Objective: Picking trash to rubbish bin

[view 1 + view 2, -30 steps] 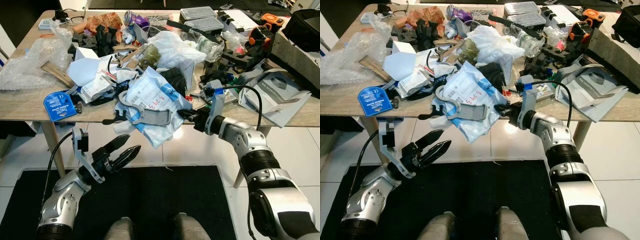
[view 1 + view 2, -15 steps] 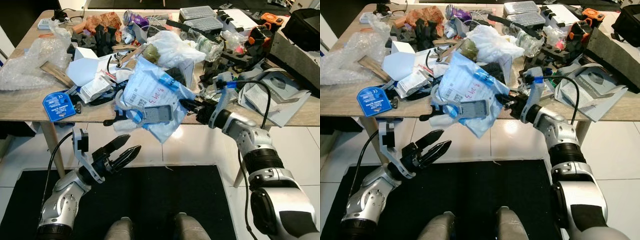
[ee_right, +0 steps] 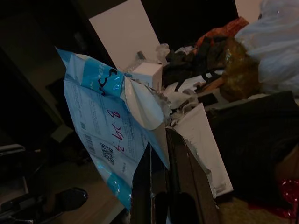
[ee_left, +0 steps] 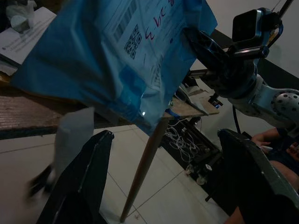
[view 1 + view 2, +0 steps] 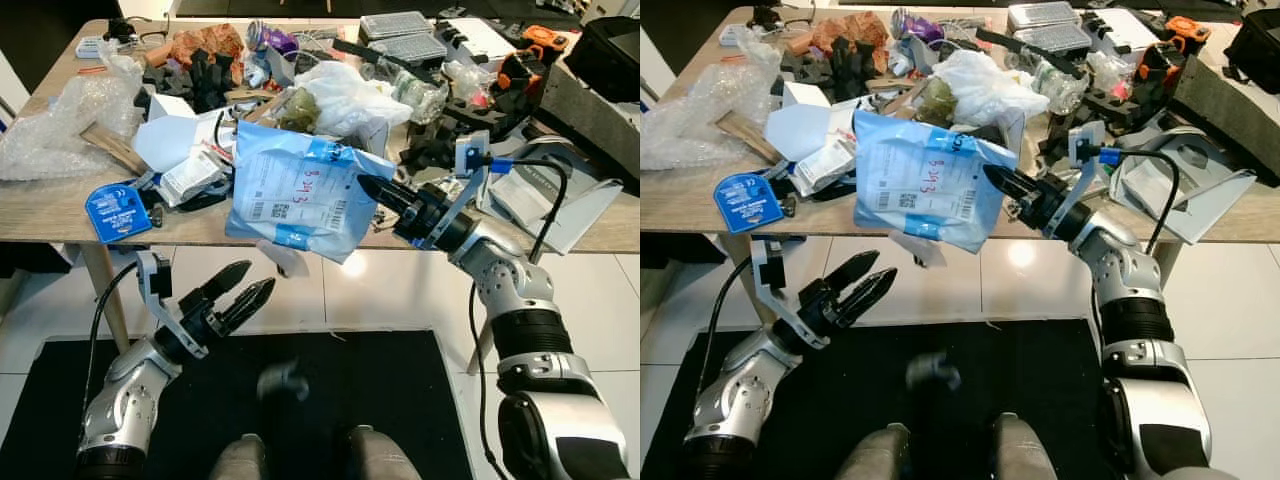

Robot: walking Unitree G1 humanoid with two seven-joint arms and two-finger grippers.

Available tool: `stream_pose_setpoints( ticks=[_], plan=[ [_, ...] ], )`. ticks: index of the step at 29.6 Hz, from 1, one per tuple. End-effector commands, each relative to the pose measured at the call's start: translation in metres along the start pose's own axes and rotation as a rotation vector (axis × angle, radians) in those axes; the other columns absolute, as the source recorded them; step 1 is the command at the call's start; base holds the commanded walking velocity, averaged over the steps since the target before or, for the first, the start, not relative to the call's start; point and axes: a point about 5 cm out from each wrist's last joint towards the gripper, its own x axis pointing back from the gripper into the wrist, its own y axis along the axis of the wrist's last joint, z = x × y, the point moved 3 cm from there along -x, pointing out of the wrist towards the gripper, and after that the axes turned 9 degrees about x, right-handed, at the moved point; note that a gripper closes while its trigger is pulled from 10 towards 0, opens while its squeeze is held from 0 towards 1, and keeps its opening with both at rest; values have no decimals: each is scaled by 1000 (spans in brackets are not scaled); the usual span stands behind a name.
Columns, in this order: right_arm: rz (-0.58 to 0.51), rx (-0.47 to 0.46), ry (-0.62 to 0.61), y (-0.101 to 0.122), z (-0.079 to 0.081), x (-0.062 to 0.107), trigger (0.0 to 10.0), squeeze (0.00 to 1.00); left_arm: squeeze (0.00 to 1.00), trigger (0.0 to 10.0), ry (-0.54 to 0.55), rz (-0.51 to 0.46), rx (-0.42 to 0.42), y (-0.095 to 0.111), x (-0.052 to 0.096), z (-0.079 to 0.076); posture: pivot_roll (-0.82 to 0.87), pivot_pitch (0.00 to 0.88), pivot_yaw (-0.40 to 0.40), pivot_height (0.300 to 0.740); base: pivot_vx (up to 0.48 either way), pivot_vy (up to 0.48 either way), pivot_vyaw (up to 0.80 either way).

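Observation:
A blue and white plastic mailer bag (image 5: 300, 190) with red writing hangs in the air over the table's front edge. My right gripper (image 5: 366, 192) is shut on its right edge, and the pinched corner (image 3: 140, 107) sits between the two black fingers (image 3: 187, 186). My left gripper (image 5: 260, 275) is open below the table edge, under and to the left of the bag, holding nothing. From the left wrist the bag (image 4: 117, 56) hangs just above the open fingers (image 4: 88, 177). A blurred grey piece (image 5: 283, 380) is falling towards the floor, and a white scrap (image 5: 285, 262) drops below the bag.
The wooden table (image 5: 50, 225) is piled with clutter: bubble wrap (image 5: 60, 125) on the left, a white plastic bag (image 5: 350, 95) in the middle, a blue tag (image 5: 118, 212) near the front edge. A black mat (image 5: 400, 400) covers the floor by my feet. A table leg (image 5: 100, 290) stands at the left.
My right gripper has lifted the bag up off the pile and swung it clear of the table edge. A grey piece and a white scrap have fallen from it. The left gripper has barely moved.

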Motion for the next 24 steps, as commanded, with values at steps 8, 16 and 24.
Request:
stream_pose_setpoints(
  ticks=[8,16,24],
  plan=[
    [-18,-17,56,7,7,10,0,0,0,10000,13,-1,-17,2,2,1,-1,130,-8,740,0,0,0],
    [14,-11,72,3,10,17,0,0,0,10000,24,2,-30,5,7,4,-4,138,-5,740,0,0,0],
    [71,-9,87,-4,13,19,0,0,0,10000,27,6,-39,8,9,5,-5,140,-4,740,0,0,0]
  ],
)
